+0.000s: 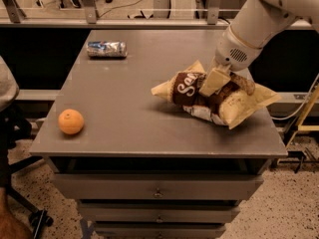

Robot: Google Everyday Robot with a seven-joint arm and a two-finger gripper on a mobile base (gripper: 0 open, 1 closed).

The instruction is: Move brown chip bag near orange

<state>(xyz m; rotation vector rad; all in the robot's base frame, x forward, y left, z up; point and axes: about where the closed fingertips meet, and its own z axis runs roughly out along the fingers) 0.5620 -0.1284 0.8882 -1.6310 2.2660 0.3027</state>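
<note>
The brown chip bag lies crinkled on the right half of the grey table, dark brown in the middle with white lettering and tan-yellow ends. My gripper comes down from the upper right on a white arm and is shut on the bag's middle; one tan finger shows on top of the bag. The bag's left end is lifted slightly. The orange sits at the table's front left corner, far left of the bag and the gripper.
A crushed silver-blue can lies at the table's back left. Drawers are under the tabletop. A dark chair stands left of the table. A railing and a floor gap run behind it.
</note>
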